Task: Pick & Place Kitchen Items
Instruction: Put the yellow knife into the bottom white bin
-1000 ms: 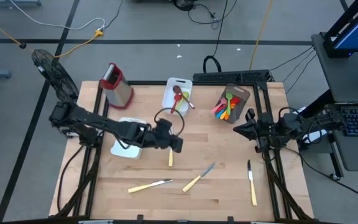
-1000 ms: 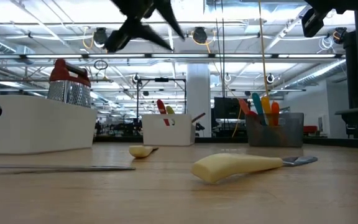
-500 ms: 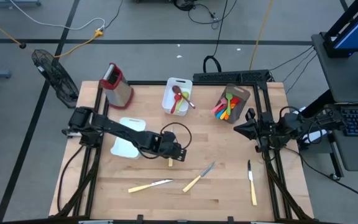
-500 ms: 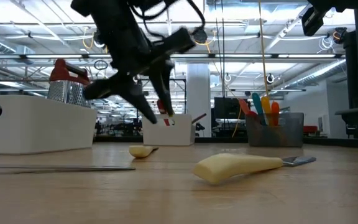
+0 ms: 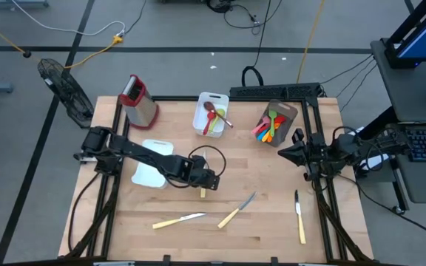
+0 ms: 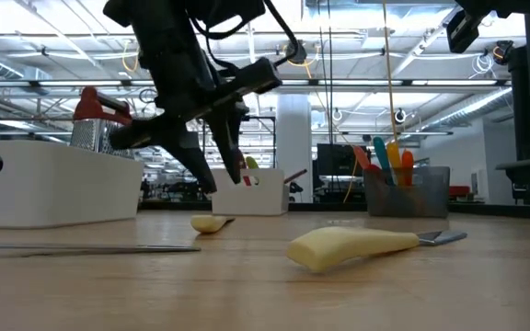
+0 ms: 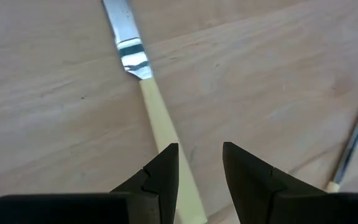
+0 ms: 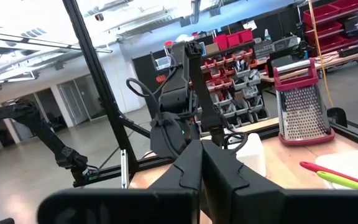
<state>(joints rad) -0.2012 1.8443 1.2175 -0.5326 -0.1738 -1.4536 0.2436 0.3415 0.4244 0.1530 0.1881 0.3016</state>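
We see left gripper (image 5: 211, 182) dropped low over bench (image 5: 272, 222). Fingers (image 7: 160, 177) now hover above cream-handled knife (image 7: 157, 112) near bench middle, jaws apart, not touching handle. Since half-second mark, only slight further settling.

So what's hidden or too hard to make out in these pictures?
- High view: most of the cream-handled knife lies under the left gripper; only its two ends show.
- Left wrist view: that knife's handle passes behind the fingers, so contact can't be judged.
- High view: the utensils in the brown holder overlap and are too small to count.
- Right wrist view: the right gripper blocks the table ahead.
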